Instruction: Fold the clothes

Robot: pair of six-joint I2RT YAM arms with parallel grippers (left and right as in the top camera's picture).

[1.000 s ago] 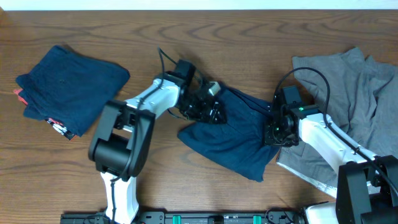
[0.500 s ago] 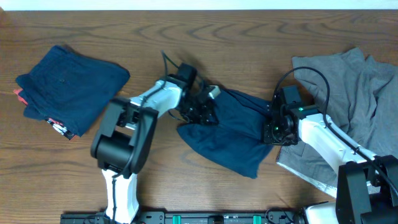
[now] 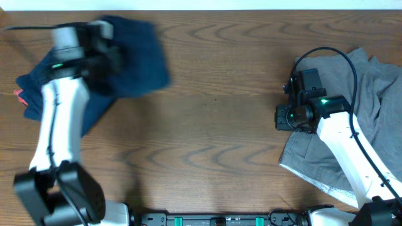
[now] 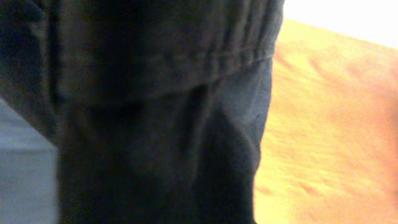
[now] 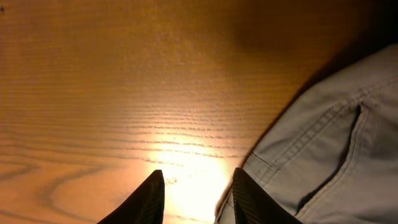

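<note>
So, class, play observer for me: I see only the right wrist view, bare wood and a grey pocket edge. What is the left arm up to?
Observer: The left gripper is at the far left of the table, holding a dark blue garment, blurred in the overhead view.
Operator: Anything lying under it?
Observer: Yes, a folded dark blue pile lies beneath that arm.
Operator: And how much grey cloth is there?
Observer: The grey clothes lie rumpled and unfolded across the table's right side.
</note>
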